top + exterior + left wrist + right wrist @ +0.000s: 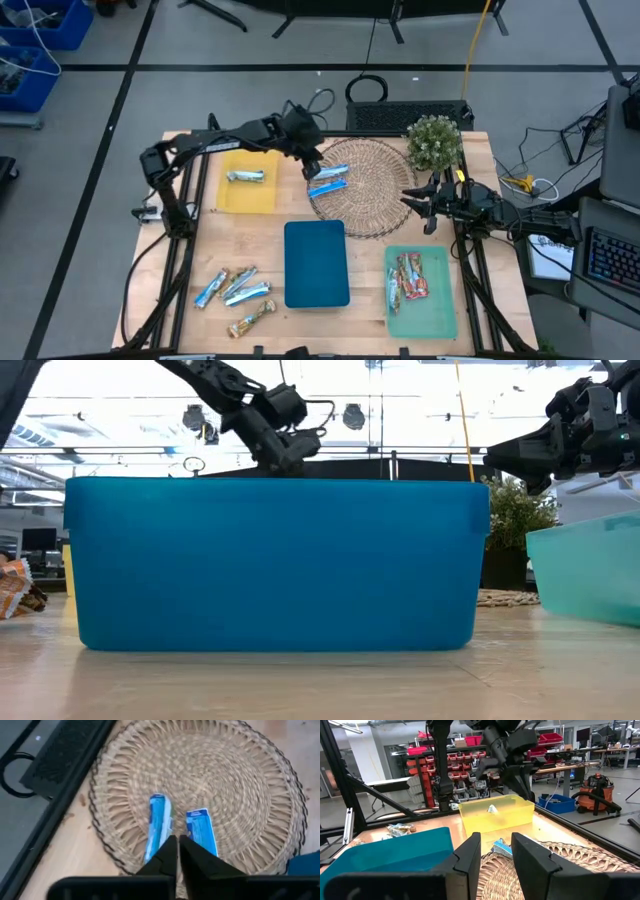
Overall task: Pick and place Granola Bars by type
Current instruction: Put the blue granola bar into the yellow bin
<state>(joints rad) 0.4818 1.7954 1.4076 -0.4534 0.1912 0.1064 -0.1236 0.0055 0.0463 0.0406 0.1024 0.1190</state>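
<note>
A: From above, what is sorted? 
B: One pale blue-and-silver wrapped bar (245, 177) lies in the flat yellow tray (247, 196), and red-orange foil bars (410, 276) fill the pale green tray (421, 300). The deep blue tray (316, 264) looks empty. Two blue-and-silver bars (328, 180) sit on the round woven mat (372, 190), and a loose cluster of mixed bars (235, 293) waits on the wooden surface (180, 290).

A: And level with the surface? 
B: The blue tray wall (275, 565) blocks nearly everything.

A: The left wrist? 
B: The left tool (178, 851) hangs over the two blue bars (200, 830), fingers pressed together, holding nothing.

A: The right wrist? 
B: The right tool (495, 850) waits at the mat's edge, fingers spread and empty. I'd judge roughly half remains.
</note>
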